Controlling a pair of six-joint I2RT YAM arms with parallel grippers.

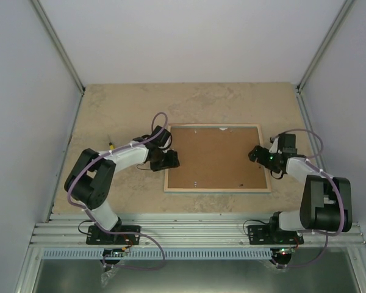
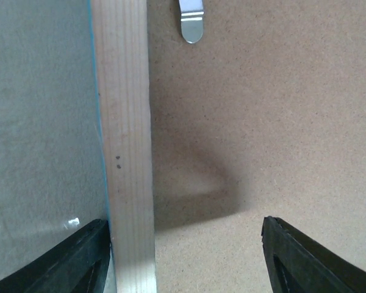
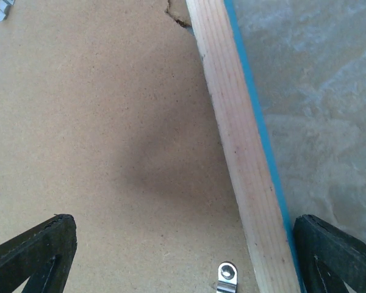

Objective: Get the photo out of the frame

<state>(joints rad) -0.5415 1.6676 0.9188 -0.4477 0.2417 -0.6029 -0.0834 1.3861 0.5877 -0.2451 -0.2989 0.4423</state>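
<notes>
The frame (image 1: 218, 190) lies face down on the table, its light wood back up and a turquoise edge showing. A brown backing board (image 1: 216, 157) fills it, so the photo is hidden. My left gripper (image 1: 171, 160) is open and straddles the left rail (image 2: 127, 152): one finger (image 2: 79, 262) is over the table beside the turquoise edge, the other (image 2: 305, 256) over the board. My right gripper (image 1: 255, 152) is open across the right rail (image 3: 238, 140), with one finger (image 3: 36, 253) over the board (image 3: 97, 122) and the other (image 3: 335, 250) outside the frame. Neither gripper holds anything.
Small metal clips (image 2: 192, 21) (image 3: 227, 278) sit on the board near the rails. The board is chipped at a far corner (image 3: 177, 18). The beige table (image 1: 122, 110) is walled by grey panels, with an aluminium rail (image 1: 195, 232) at the near edge.
</notes>
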